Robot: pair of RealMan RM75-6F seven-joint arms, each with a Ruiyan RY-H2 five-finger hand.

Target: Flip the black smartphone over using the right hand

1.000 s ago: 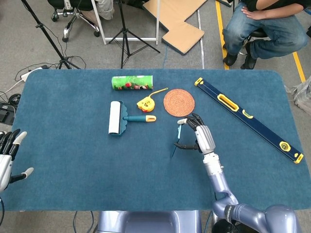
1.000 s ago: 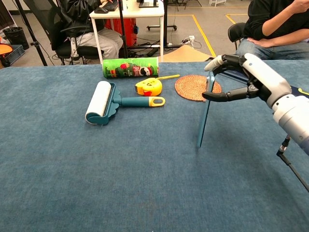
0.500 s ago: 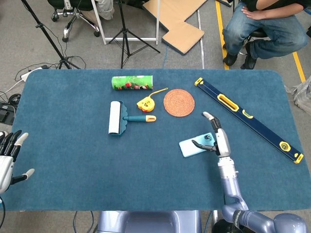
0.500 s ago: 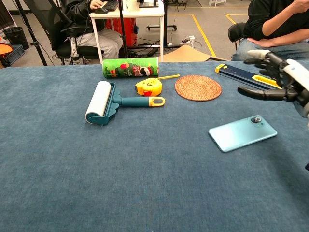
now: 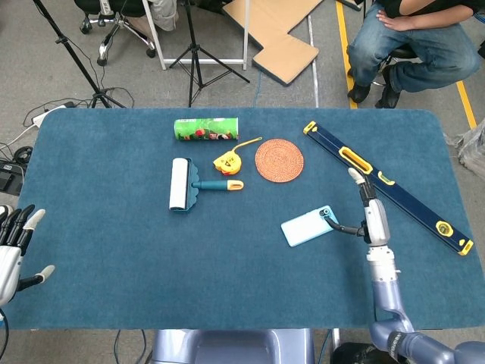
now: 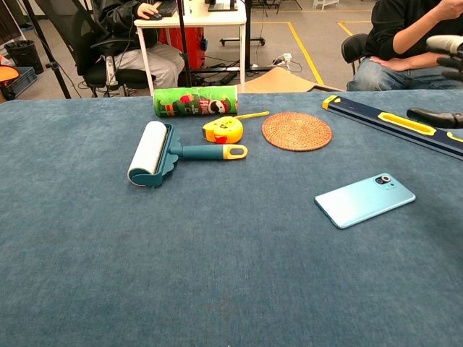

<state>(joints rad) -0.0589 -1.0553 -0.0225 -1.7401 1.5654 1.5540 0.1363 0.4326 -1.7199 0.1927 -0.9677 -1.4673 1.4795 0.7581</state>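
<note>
The smartphone (image 5: 306, 227) (image 6: 364, 199) lies flat on the blue table with its light teal back and camera lens facing up. My right hand (image 5: 369, 213) (image 6: 441, 79) hovers just right of it, fingers spread, holding nothing and apart from the phone. In the chest view only its fingertips show at the right edge. My left hand (image 5: 15, 243) rests open at the table's near left edge, far from the phone.
A woven round coaster (image 5: 279, 160), a yellow tape measure (image 5: 227, 161), a lint roller (image 5: 184, 184) and a green can (image 5: 206, 129) lie across the table's far middle. A long blue spirit level (image 5: 386, 185) runs diagonally at the right. A seated person (image 5: 417, 38) is beyond the far edge.
A second ago my right hand held the phone upright on its edge. It let go, the phone fell flat back side up, and the hand drew away to the right.
</note>
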